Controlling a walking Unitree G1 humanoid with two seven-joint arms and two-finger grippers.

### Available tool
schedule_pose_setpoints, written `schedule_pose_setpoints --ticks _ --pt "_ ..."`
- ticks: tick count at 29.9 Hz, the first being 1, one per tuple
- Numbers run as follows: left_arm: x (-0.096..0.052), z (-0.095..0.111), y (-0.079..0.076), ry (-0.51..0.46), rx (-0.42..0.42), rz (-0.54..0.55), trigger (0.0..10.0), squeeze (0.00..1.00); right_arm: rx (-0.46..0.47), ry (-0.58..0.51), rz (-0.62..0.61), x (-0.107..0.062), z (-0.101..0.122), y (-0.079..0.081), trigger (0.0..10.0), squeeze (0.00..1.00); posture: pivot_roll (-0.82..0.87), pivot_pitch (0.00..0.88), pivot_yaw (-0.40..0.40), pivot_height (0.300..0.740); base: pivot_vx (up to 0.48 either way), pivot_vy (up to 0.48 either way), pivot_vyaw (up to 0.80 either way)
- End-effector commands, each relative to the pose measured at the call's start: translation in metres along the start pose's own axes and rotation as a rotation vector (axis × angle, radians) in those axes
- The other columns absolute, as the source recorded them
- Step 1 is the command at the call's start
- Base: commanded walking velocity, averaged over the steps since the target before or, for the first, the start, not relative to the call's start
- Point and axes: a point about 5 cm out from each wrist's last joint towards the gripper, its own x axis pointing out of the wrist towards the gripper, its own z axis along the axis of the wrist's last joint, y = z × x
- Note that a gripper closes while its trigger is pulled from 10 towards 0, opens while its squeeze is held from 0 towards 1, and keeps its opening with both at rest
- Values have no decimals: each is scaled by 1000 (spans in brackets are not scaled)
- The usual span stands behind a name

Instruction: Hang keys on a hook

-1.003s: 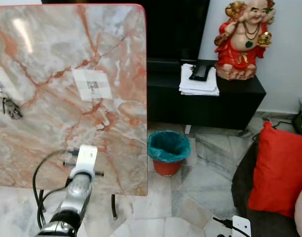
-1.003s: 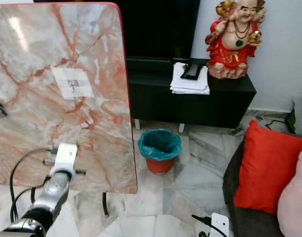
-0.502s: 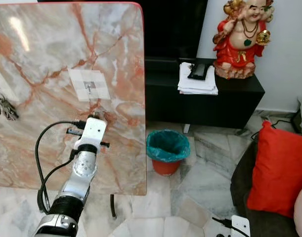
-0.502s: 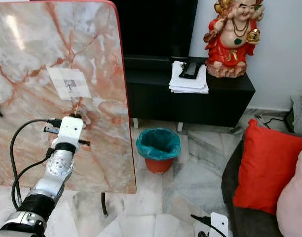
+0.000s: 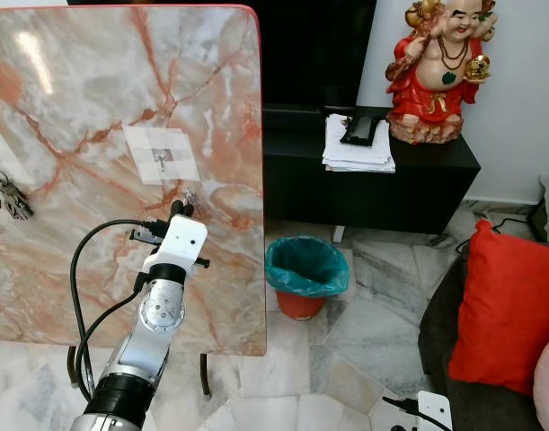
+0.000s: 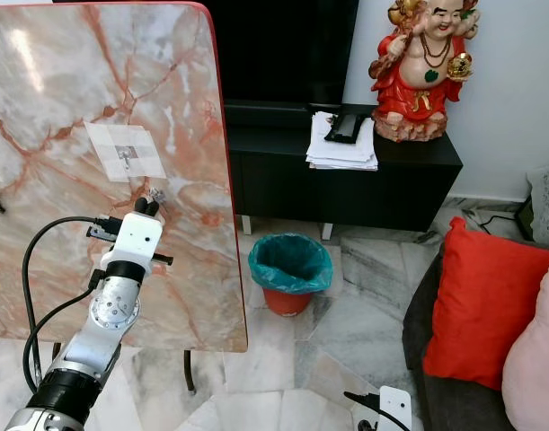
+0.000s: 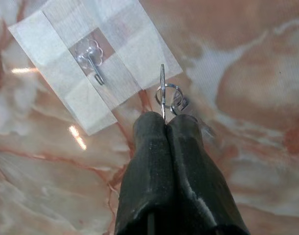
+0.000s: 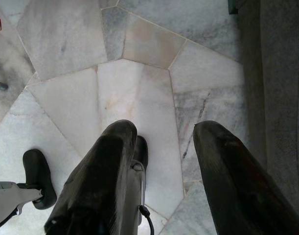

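Left wrist view: left claw [image 7: 165, 128] pinches keys [image 7: 168, 95] just beside the hook [image 7: 95, 68]; right claw [image 8: 161, 142] hangs spread.

A slim silver metal left arm [image 5: 153, 323] is showing a ribbed round joint, a dark cuff lower down and a white boxy wrist housing [image 5: 179, 244]. A looping black cable [image 5: 81, 296] is plugging into that housing. Matte black tapered rubbery fingers [image 7: 149, 161] are tipping each arm.
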Motion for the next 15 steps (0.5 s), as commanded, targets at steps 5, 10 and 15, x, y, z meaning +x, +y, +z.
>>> schedule_pose_setpoints --ticks 5,10,15 --pt "1 15 3 -80 3 7 10000 0 -14 5 -2 -1 -3 -4 10000 0 31 0 -18 736 0 0 0" --pt "3 19 5 -100 -10 -6 10000 0 -20 10 -6 -1 -4 -8 10000 0 33 0 -18 736 0 0 0" --pt "7 23 9 -106 -77 5 10000 0 -26 13 -7 -2 -5 -11 10000 0 33 0 -18 736 0 0 0"
